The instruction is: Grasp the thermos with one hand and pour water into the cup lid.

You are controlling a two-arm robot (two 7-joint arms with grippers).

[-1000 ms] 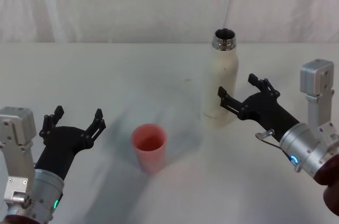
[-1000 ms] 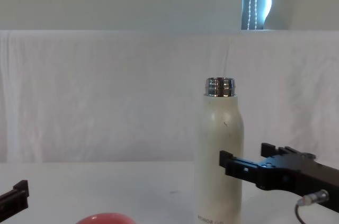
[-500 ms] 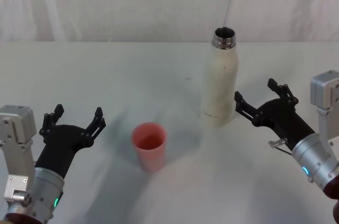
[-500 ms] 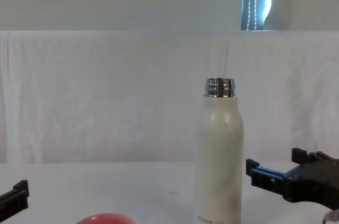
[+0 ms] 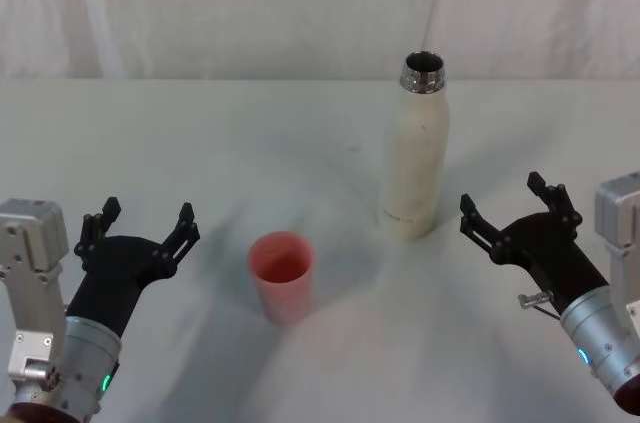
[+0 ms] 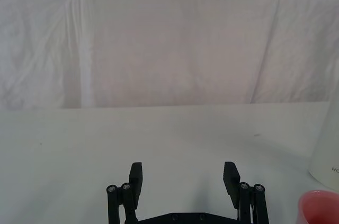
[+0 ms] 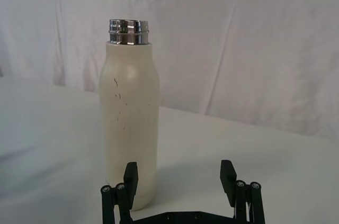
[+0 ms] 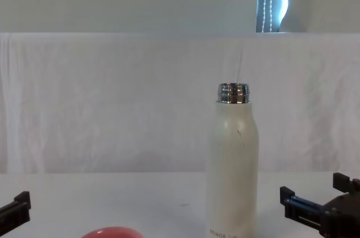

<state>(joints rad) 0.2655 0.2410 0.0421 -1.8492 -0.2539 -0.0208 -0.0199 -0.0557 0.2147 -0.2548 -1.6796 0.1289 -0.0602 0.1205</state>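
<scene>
**Technician:** On the table [image 5: 200,133], right of centre, the thermos [image 5: 416,158] stands upright with its steel neck [image 5: 424,73] uncapped. Where is the right gripper?

**Operator:** The right gripper [image 5: 514,216] sits just right of the thermos base, near but apart from it, with its jaws spread wide and nothing between them. From the right wrist view, the thermos [image 7: 129,123] lies slightly off the gap between the fingers [image 7: 130,175], toward one finger.

**Technician:** And the receiving vessel?

**Operator:** The cup lid [image 5: 283,277] stands mouth up, left of and nearer than the thermos, well apart from it. The left gripper [image 5: 142,226] rests at the near left, also spread open and empty.

**Technician:** Handling properties?

**Operator:** The thermos body is rigid and looks smooth, so it probably slips under a light pinch. If it is filled, it is likely heavy for its width. The recommended hold is on the straight cylindrical wall around mid-height, below the rounded shoulders, where the pads meet flat-on. The cup lid looks light and may tip or slide if struck.
</scene>
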